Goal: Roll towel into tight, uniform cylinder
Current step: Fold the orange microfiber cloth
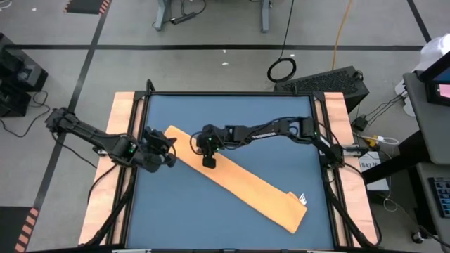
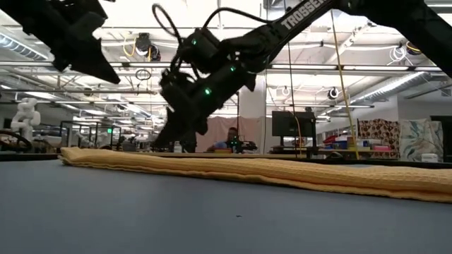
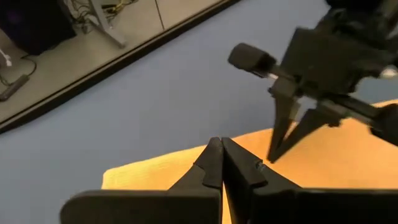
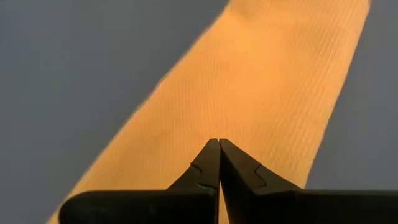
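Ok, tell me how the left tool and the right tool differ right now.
Position: the left tool sits at the towel's end nearest the left arm, while the right tool is farther along the strip, over its middle width.
Reach: the left arm reaches only a short way in from its table edge; the right arm stretches across most of the table.
Shared: both tools are shut, empty, fingers pointing at the flat, unrolled towel.
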